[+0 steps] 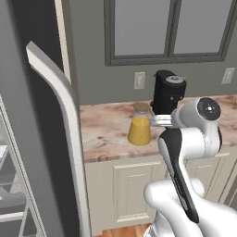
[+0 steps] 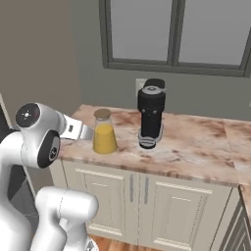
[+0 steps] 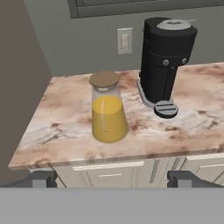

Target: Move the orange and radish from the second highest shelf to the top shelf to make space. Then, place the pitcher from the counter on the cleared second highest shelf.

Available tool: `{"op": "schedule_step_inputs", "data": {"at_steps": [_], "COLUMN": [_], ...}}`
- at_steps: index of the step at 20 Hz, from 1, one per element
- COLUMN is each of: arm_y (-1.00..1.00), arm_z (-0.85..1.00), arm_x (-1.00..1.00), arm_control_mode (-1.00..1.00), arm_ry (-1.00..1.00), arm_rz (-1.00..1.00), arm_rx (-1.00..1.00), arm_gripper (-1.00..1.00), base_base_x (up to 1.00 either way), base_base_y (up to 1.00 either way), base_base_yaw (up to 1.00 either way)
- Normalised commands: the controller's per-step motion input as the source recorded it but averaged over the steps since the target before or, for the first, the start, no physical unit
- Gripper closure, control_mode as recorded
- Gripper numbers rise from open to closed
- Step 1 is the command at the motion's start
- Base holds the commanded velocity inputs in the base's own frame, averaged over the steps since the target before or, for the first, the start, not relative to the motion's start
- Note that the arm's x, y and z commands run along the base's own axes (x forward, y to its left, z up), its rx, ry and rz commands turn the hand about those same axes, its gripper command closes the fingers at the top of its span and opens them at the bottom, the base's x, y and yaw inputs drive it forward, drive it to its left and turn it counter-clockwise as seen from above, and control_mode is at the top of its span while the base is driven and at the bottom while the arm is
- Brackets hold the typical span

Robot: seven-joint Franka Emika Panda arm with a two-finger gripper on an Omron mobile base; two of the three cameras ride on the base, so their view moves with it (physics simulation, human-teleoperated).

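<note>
The pitcher [image 1: 140,126] [image 2: 104,133] [image 3: 108,111], a flask-shaped glass jug of amber-yellow liquid with a flat tan lid, stands upright near the front left of the counter [image 1: 104,134] [image 2: 196,147] [image 3: 61,124]. My gripper [image 1: 156,121] [image 2: 89,132] [image 3: 111,179] hovers level with it, just off the counter's front edge, and points at it. It is open, with nothing between its fingertips [image 3: 41,179], and is apart from the pitcher. The orange, the radish, the second highest shelf and the top shelf are out of view.
A black coffee machine [image 1: 167,92] [image 2: 150,112] [image 3: 166,61] stands close beside and behind the pitcher. The open grey fridge door with its pale handle [image 1: 60,115] fills the left. Cream cabinets [image 2: 147,201] lie under the counter; a window and wall sockets sit behind.
</note>
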Motion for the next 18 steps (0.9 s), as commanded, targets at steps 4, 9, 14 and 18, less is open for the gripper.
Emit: {"op": "schedule_step_inputs", "data": {"at_steps": [4, 9, 14, 18], "arm_y": [0.00, 0.00, 0.01, 0.08], "arm_z": [-0.23, -0.45, -0.47, -0.14], "arm_x": [0.27, 0.37, 0.48, 0.49], "arm_control_mode": [-1.00, -1.00, -1.00, -1.00], "arm_ry": [0.00, 0.05, 0.12, 0.13], "arm_rz": [0.00, 0.00, 0.00, 0.00], "arm_rx": [0.00, 0.00, 0.00, 0.00], "arm_gripper": [-1.00, -1.00, -1.00, -1.00], "base_base_x": [0.10, 0.00, 0.00, 0.00], "base_base_y": [0.00, 0.00, 0.00, 0.00], "base_base_yaw": [0.00, 0.00, 0.00, 0.00]}}
